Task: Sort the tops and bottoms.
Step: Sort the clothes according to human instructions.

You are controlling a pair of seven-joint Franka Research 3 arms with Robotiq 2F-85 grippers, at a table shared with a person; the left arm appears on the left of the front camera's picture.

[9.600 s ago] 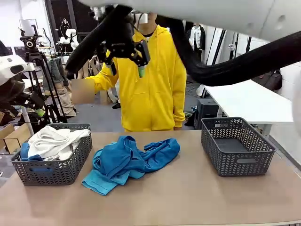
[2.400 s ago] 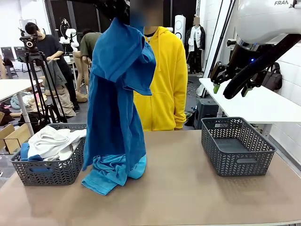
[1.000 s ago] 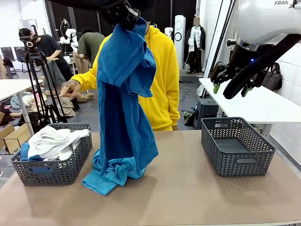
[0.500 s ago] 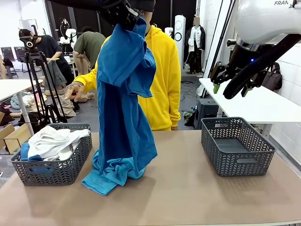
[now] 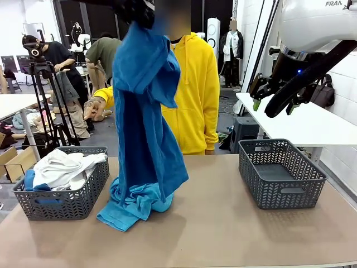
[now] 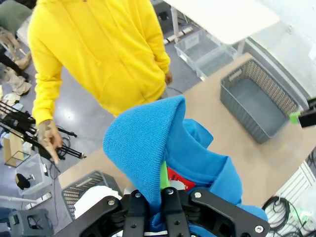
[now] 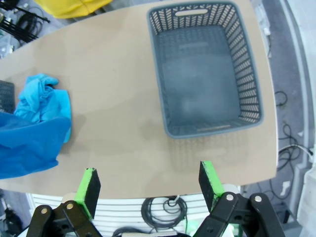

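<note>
My left gripper (image 5: pixel 138 8) is high above the table's left middle, shut on the top of a royal blue garment (image 5: pixel 146 117) that hangs straight down. In the left wrist view its fingers (image 6: pixel 150 198) pinch a fold of that blue cloth (image 6: pixel 148 143). The hem reaches a turquoise garment (image 5: pixel 129 207) crumpled on the table. A white garment (image 5: pixel 64 166) lies in the left grey basket (image 5: pixel 62 202). My right gripper (image 5: pixel 273 98) hovers open above the right grey basket (image 5: pixel 281 174), which holds nothing; the right wrist view looks down between the open gripper (image 7: pixel 149 182) at that basket (image 7: pixel 205 69).
A person in a yellow hoodie (image 5: pixel 192 95) stands at the far edge behind the hanging garment, one hand (image 5: pixel 95 107) held out over the left basket's side. A white table (image 5: pixel 295 120) is behind the right basket. Bare tabletop (image 5: pixel 223 223) lies between the baskets.
My left gripper has lifted the blue garment high up; the cloth swings a little. The person's hand has drifted rightward. The right arm has moved to the right and down.
</note>
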